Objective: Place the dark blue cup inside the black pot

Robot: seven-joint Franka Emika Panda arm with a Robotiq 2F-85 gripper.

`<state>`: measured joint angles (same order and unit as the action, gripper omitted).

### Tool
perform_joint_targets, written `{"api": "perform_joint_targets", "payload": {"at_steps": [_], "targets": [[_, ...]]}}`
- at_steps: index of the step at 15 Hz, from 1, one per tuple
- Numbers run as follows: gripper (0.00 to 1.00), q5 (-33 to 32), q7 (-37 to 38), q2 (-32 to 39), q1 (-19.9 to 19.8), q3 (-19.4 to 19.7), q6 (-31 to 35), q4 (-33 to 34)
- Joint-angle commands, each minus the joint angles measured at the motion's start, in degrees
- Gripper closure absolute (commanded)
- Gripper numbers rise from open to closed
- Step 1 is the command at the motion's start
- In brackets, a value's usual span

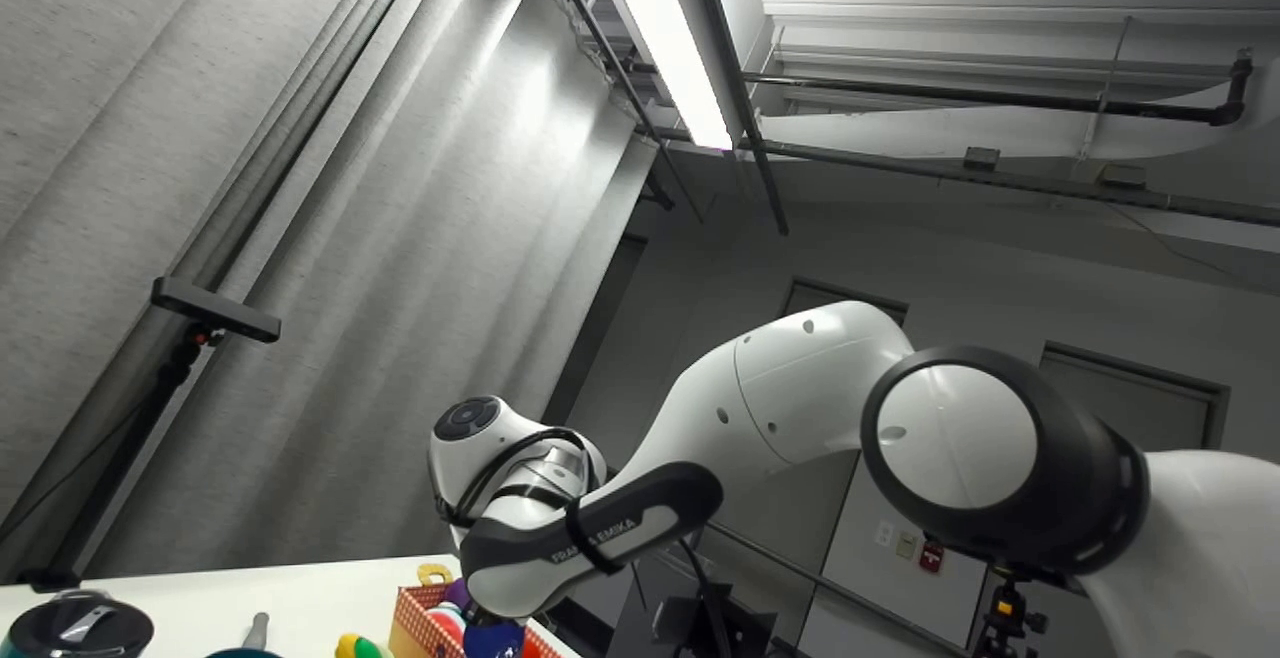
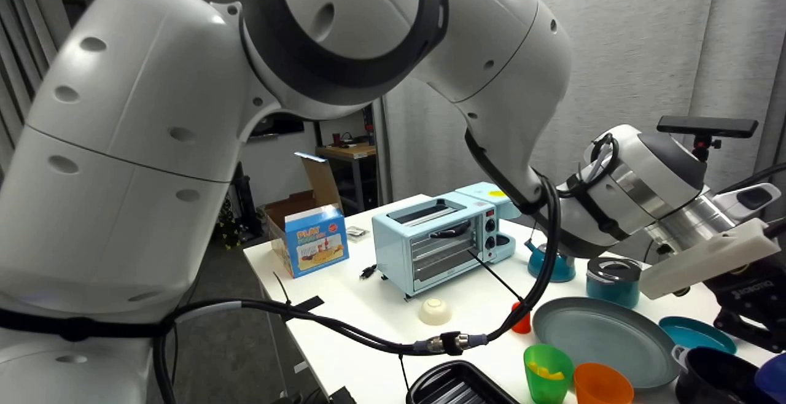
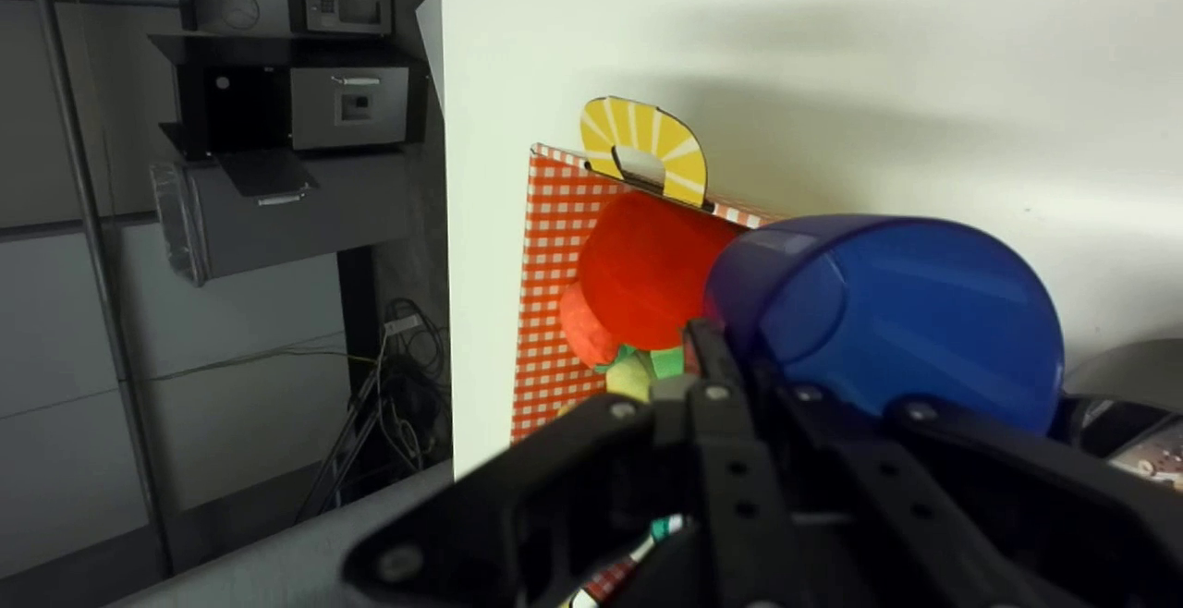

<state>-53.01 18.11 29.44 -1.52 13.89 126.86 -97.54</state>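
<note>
In the wrist view the gripper (image 3: 739, 360) has its fingers drawn nearly together, pinched on the wall of the dark blue cup (image 3: 915, 312). The cup is tipped, mouth toward the right of the view, and overlaps a red-checked box (image 3: 553, 257) near an edge of the white bench (image 3: 518, 44).

In an exterior view the cup (image 2: 775, 379) shows just below the gripper, whose fingertips are too dark to read. The black pot (image 2: 697, 382) stands beside a large grey plate (image 2: 605, 336), well apart from the bench corner under a carton (image 2: 316, 244). The cup is outside the pot, covering part of its rim from this angle; whether they touch cannot be told.

In an exterior view the arm (image 1: 590, 543) hides most of the gripper; the cup (image 1: 492, 641) shows below, overlapping the box.
</note>
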Motion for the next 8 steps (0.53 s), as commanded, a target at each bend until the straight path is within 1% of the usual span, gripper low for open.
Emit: {"api": "perform_joint_targets", "payload": {"at_steps": [1,8], "targets": [[0.99,-1.6,-1.2,1.0,-1.4,-1.1,1.4,1.7],[0.99,-0.7,-4.4,1.1,-2.3,-1.6,4.7,1.7]]}}
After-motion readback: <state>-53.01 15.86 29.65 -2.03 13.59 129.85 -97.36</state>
